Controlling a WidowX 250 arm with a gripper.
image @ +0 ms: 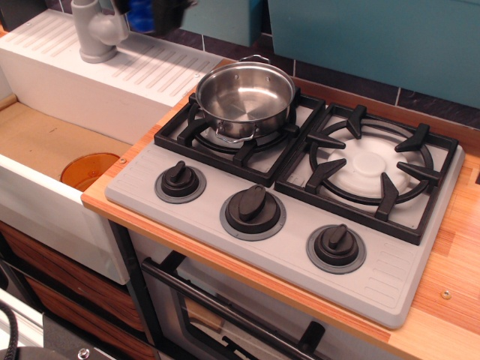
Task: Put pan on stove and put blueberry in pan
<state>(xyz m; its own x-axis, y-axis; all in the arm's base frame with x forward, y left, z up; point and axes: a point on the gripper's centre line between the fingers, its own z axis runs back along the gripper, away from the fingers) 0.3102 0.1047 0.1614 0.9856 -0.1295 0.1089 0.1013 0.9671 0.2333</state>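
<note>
**Blueberry high at the top edge, pan waiting below and to the right**

Wooden bench (450, 247) carries our grey stove (285, 247); on its left burner sits the empty pan (244, 94). Farther back, beside the grey tap (96, 34), our gripper (154, 9) hangs almost out of view, the blueberry (139, 11) a blue patch at the jaws. We cannot tell how far the jaws stand apart; most is cut off.

The shiny steel pan (245, 98) sits upright and empty on the left black grate of the grey stove (300, 217), centre-left of frame. The blueberry (139, 13), a deep-blue blur, shows at the very top left edge, well apart from the pan.
</note>
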